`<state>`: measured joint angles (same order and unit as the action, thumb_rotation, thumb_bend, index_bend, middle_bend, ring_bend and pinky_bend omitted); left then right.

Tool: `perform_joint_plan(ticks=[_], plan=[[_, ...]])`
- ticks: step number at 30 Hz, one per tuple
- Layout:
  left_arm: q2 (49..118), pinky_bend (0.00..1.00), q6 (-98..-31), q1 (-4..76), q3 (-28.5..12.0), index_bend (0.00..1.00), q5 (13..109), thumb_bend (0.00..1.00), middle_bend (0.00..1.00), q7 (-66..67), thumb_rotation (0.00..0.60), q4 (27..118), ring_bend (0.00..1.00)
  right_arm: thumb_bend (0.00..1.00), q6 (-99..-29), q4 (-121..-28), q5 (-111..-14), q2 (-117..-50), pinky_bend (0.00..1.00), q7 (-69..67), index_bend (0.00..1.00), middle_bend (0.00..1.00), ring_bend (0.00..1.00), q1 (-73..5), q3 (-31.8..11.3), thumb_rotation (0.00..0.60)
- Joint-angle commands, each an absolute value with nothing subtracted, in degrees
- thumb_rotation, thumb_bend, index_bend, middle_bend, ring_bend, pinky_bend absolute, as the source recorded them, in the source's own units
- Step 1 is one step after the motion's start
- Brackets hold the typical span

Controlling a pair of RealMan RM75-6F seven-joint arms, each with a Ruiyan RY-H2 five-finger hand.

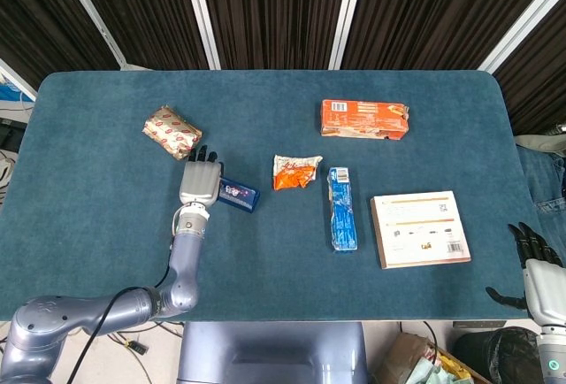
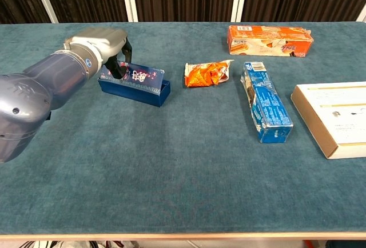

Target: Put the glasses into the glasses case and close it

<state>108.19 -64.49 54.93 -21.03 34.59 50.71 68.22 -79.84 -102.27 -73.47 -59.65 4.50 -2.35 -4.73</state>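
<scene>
A dark blue glasses case (image 1: 239, 195) (image 2: 135, 87) lies left of the table's middle, its flowered lid tilted low over the tray. My left hand (image 1: 200, 180) (image 2: 96, 44) is at the case's left end, and its dark fingers (image 2: 117, 68) rest on the lid there. No glasses show in either view, and the lid hides the inside of the case. My right hand (image 1: 538, 264) hangs off the table's near right corner with its fingers apart and nothing in it.
A brown snack packet (image 1: 172, 131) lies behind my left hand. Right of the case are a crumpled orange packet (image 1: 295, 172) (image 2: 207, 74), a blue carton (image 1: 341, 209) (image 2: 266, 101), an orange box (image 1: 364, 119) (image 2: 270, 39) and a flat white box (image 1: 420, 228) (image 2: 334, 119).
</scene>
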Motion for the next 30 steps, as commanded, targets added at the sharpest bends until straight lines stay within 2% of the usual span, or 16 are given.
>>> perform_joint_plan(ticks=[1, 5, 11, 16, 19, 23, 25, 30], plan=[[108.6, 0.10, -64.4, 55.2, -21.0, 0.53, 34.5, 0.49, 0.22, 50.8, 0.600, 67.7, 0.05, 0.20, -79.8, -102.3, -73.4, -59.6, 0.16, 4.5, 0.00, 0.00, 0.08, -2.4, -4.7, 0.600], [109.1, 0.10, -64.6, 55.5, -21.2, 0.51, 34.7, 0.49, 0.22, 50.6, 0.600, 66.7, 0.05, 0.20, -79.8, -102.4, -73.4, -59.6, 0.16, 4.5, 0.00, 0.00, 0.08, -2.4, -4.7, 0.600], [109.8, 0.10, -64.3, 55.8, -21.3, 0.37, 34.4, 0.49, 0.21, 50.7, 0.600, 65.4, 0.05, 0.20, -79.7, -102.4, -73.3, -59.6, 0.16, 4.5, 0.00, 0.00, 0.08, -2.4, -4.7, 0.600], [110.4, 0.10, -64.4, 56.2, -21.5, 0.17, 34.4, 0.49, 0.19, 50.8, 0.600, 64.0, 0.05, 0.20, -79.5, -102.6, -73.0, -59.5, 0.16, 4.3, 0.00, 0.00, 0.08, -2.4, -4.8, 0.600], [110.7, 0.10, -64.5, 56.3, -21.3, 0.09, 34.9, 0.49, 0.16, 50.9, 0.600, 63.6, 0.05, 0.20, -79.5, -102.6, -73.1, -59.5, 0.16, 4.3, 0.00, 0.00, 0.08, -2.4, -4.7, 0.600], [109.9, 0.09, -65.0, 56.1, -20.9, 0.07, 36.3, 0.46, 0.14, 50.7, 0.600, 65.4, 0.03, 0.20, -79.5, -102.6, -73.1, -59.5, 0.16, 4.2, 0.00, 0.00, 0.08, -2.4, -4.8, 0.600], [108.7, 0.07, -65.7, 55.7, -20.2, 0.05, 37.3, 0.41, 0.11, 51.2, 0.600, 67.4, 0.01, 0.20, -79.5, -102.6, -73.1, -59.5, 0.16, 4.2, 0.00, 0.00, 0.08, -2.4, -4.8, 0.600], [102.9, 0.03, -67.3, 54.1, -18.1, 0.03, 39.2, 0.36, 0.07, 53.8, 0.600, 76.4, 0.00, 0.20, -79.6, -102.5, -73.3, -59.5, 0.16, 4.1, 0.00, 0.00, 0.08, -2.5, -4.8, 0.600]])
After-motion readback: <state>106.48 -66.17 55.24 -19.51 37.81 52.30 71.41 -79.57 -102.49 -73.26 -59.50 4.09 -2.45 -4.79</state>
